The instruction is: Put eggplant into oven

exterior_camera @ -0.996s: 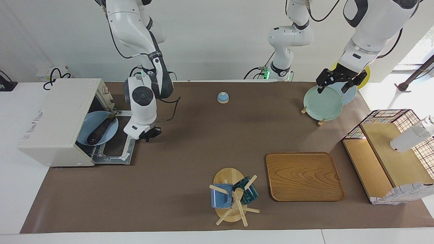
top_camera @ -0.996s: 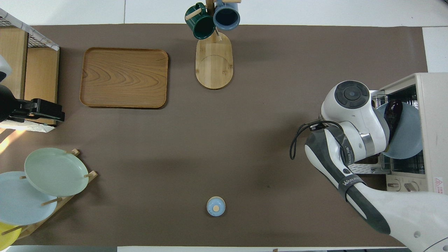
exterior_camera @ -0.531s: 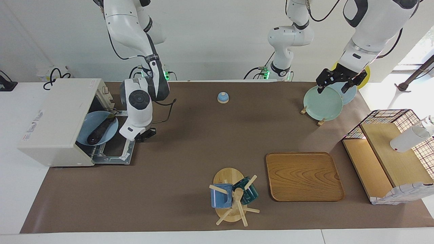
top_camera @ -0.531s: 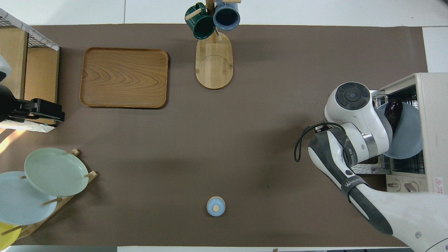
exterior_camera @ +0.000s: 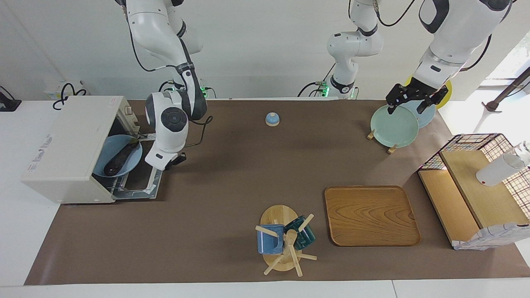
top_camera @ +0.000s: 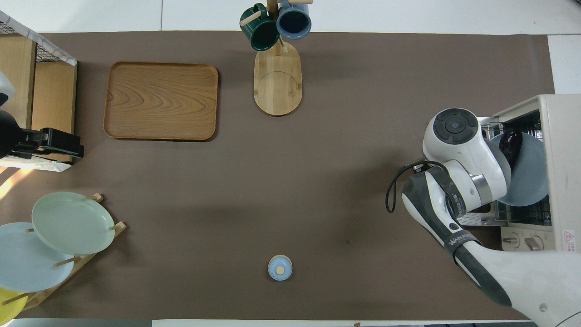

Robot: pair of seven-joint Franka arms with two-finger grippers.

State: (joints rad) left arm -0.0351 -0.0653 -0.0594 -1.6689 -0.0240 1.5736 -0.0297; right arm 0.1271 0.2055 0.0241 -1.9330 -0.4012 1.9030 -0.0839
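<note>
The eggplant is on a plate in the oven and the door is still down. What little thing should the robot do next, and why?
Probably lift the door shut with the right gripper, which is shut and sits at the door's edge. The eggplant already lies on the blue plate inside the oven, so only closing seems left. The left gripper waits, open, in front of the plate rack.

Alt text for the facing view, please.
An eggplant lies on a blue plate inside the open oven. The shut right gripper is at the edge of the oven's lowered door; the open left gripper waits in front of a rack of plates.
</note>
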